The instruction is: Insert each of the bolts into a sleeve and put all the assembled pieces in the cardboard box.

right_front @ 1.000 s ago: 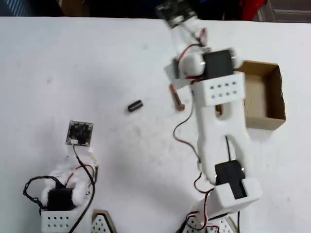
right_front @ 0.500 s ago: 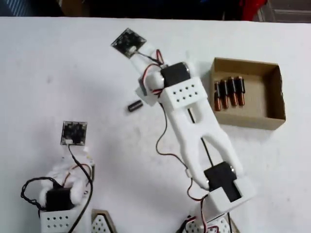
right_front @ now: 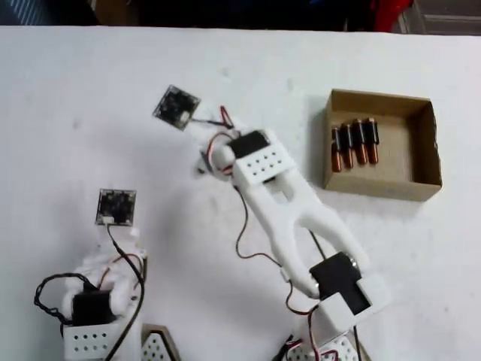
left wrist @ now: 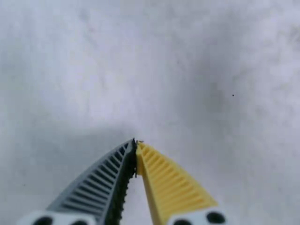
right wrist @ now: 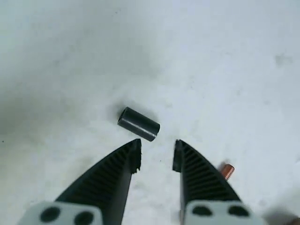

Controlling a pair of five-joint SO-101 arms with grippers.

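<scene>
R jaws: open a little, narrow gap btw the tips, nothing in them. They sit low over the bench (right wrist: 225, 56), tips pointing toward the sleeve (right wrist: 138, 123). Sleeve = short black tube on its side on the bench, just ahead of my R tips, not touching either one. It lies nearer one tip than the other, so it's off the line of the gap.

Bolt (right wrist: 227, 169): just its copper end peeks out beside one R finger, the rest is hidden behind that finger. It's on the bench, apart from the sleeve. Can't tell if it touches the finger.

L jaws: closed, grey and yellow tips meet, nothing btw them, pale bench surface under them.

High view: my R arm (right_front: 293, 210) stretches diagonally from its base at the near edge out to mid-bench, and its wrist end is to the left of the box (right_front: 382, 186), apart from it. My L arm (right_front: 94, 304) is folded back by its base at the near left corner.

Box sits on the right side of the bench, top open. 4 pieces (right_front: 355, 144) lie inside, side by side in a row in the left part of the box. Each is black at one end, copper at the other.
</scene>
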